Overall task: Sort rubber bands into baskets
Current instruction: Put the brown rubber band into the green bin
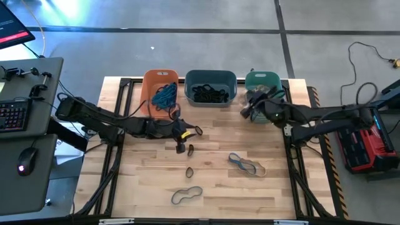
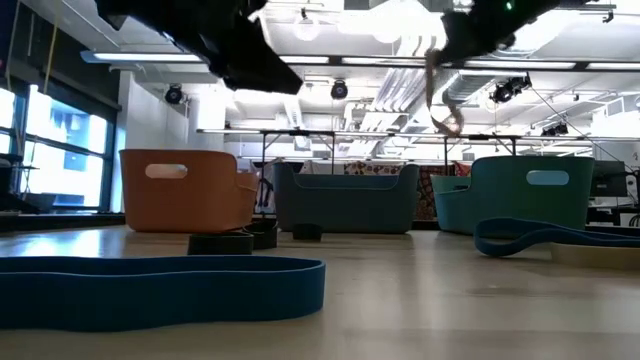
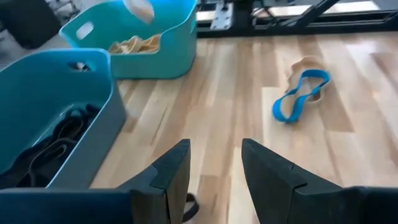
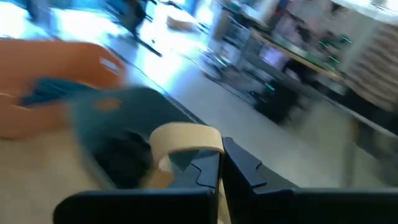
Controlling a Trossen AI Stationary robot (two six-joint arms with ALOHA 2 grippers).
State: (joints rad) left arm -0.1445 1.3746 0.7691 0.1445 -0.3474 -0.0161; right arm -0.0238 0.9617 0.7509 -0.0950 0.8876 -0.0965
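Rubber bands lie as thin floppy loops on the pale wood-plank bench (image 1: 212,187): a blue one (image 3: 297,99) ahead of the left end effector (image 3: 214,165), whose fingers stand apart and empty. Farther off, the right end effector (image 4: 219,167) pinches a flat tan band (image 4: 185,138) over the smooth teal basket (image 1: 262,81).

Grey floor (image 1: 187,37); side desk (image 1: 31,94) with keyboard (image 1: 12,115); windows (image 2: 50,150); ceiling lights (image 2: 400,20).

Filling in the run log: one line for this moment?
left gripper open above table | right gripper shut on tan band by teal basket
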